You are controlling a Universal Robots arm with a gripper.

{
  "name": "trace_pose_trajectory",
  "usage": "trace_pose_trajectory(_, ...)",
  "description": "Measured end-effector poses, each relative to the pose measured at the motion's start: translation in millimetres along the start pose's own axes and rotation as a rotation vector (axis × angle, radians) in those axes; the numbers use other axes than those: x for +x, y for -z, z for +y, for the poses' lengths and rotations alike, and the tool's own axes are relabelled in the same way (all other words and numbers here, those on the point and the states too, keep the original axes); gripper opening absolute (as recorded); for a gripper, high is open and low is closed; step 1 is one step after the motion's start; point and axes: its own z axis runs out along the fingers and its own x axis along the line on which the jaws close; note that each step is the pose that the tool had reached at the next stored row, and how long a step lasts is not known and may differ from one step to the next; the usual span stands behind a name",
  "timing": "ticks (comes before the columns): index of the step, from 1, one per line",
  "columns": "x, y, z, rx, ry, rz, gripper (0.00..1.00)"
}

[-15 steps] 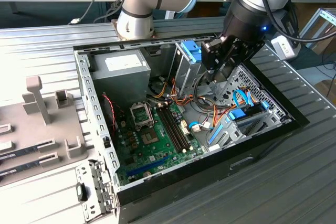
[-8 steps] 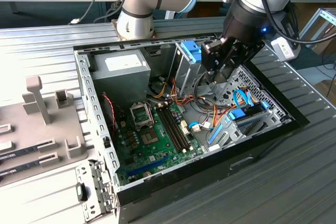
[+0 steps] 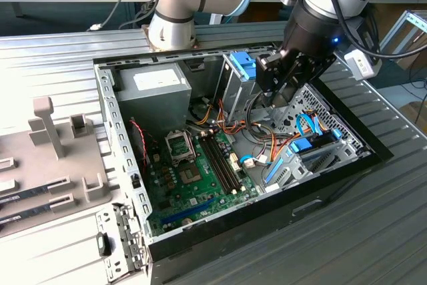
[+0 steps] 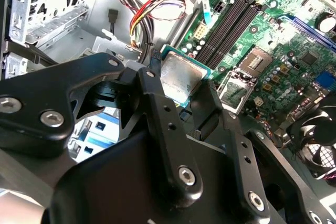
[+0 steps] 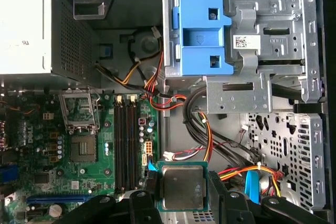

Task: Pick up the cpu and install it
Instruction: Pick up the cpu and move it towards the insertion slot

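The way down onto the socket (image 3: 179,145) lies open from above. The power supply (image 3: 150,95) rises just beside the socket, and orange-yellow cables (image 3: 227,125) crowd the space beyond the memory slots (image 3: 219,159) flanking it.

cpu (image 5: 182,187) silvery-grey top, green rim; motherboard (image 5: 79,174) green; drive bracket (image 5: 202,30) blue; pincer (image 4: 180,92) black

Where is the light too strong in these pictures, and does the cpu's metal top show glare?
At the exterior view's left the ribbed table is washed out white. First wrist view: the power supply glares pale, the cpu looks evenly grey. Second wrist view: the cpu carries a mottled sheen.
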Motion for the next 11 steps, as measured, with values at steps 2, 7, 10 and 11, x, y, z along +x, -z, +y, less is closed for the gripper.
trace_pose_trajectory(2, 0.0, -0.4, -0.2, 0.0000, 0.000, 0.0000, 0.47)
trace_pose_trajectory(7, 0.4, -2.3, -0.5, 0.0000, 0.000, 0.0000, 0.47)
trace_pose_trajectory(10, 0.8, -3.2, -0.5, 0.0000, 0.000, 0.0000, 0.47)
trace_pose_trajectory(11, 0.8, -3.7, -0.5, -0.0001, 0.000, 0.0000, 0.47)
